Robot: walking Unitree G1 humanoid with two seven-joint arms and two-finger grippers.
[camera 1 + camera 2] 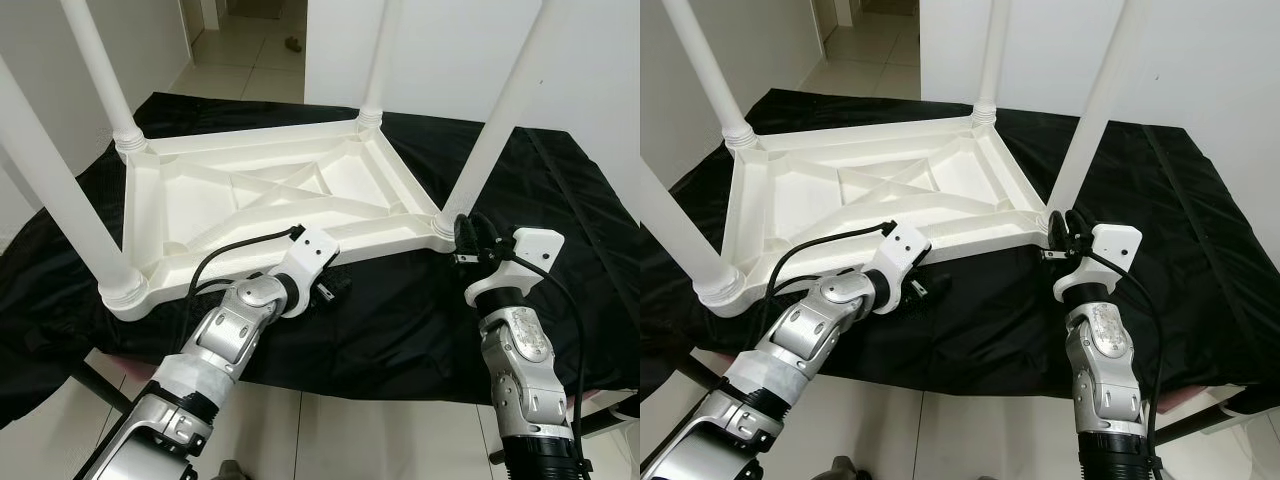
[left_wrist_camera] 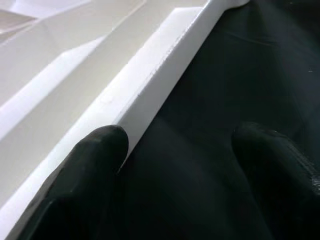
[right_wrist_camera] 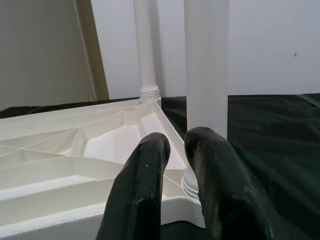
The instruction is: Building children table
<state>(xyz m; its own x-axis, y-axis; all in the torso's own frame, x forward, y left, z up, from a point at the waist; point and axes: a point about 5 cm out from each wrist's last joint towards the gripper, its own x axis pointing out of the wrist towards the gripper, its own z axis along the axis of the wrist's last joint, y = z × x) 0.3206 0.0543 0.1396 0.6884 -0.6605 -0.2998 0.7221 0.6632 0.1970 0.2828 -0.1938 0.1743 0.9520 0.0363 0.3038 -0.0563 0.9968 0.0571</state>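
On black cloth [image 1: 420, 320]: white table [image 1: 270, 200] inverted, four legs up; left jaws apart, right jaws closed, empty.

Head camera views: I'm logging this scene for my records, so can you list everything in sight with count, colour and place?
Table top: one, white, lying upside down on the cloth, ribbed underside up.
Table legs: four, white, standing up from the top's corners.
Cloth: one, black, spread under the table top.
Floor: pale tiles, beyond and below.
Left gripper: black fingers, open, at the top's near edge.
Right gripper: black fingers, nearly together, by the near right leg's base.
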